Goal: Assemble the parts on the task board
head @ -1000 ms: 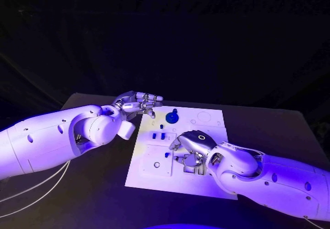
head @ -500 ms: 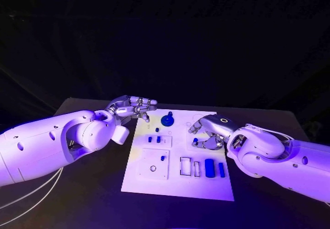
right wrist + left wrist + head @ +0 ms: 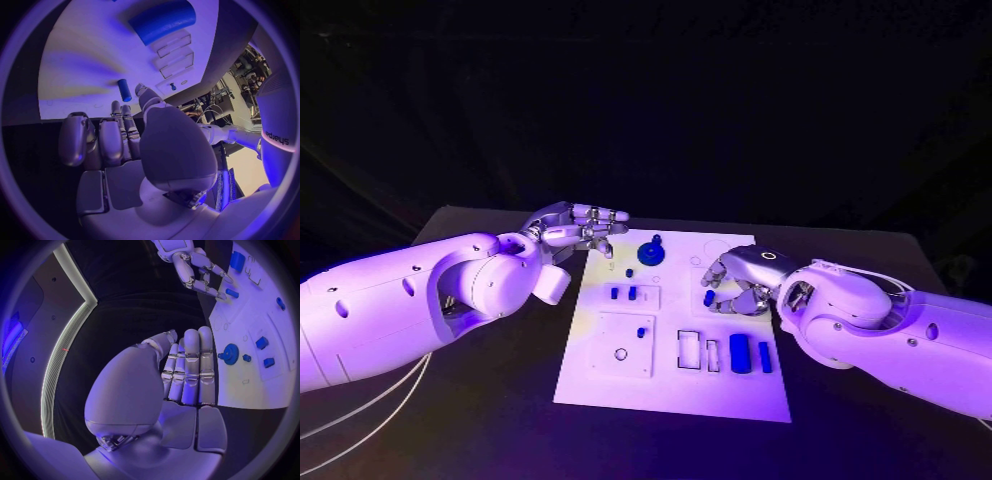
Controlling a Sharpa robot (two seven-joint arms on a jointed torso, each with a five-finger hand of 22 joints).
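black table point(image 3: 473, 400) carries task board point(image 3: 675, 385); right hand point(image 3: 740, 280) hovers above.

The right hand point(image 3: 740, 278) is covering part of the board's point(image 3: 668, 390) right edge; whether its fingertips are touching the small blue peg point(image 3: 710, 297) beneath is unclear; the left hand point(image 3: 577, 227) is overlapping the board's far-left corner; the tiny parts point(image 3: 629, 293) are too small to identify.

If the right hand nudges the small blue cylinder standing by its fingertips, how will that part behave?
The small blue cylinder stands upright on the smooth task board, so it would probably tip or stay put. It looks rigid and light. The right hand might find it slippery.
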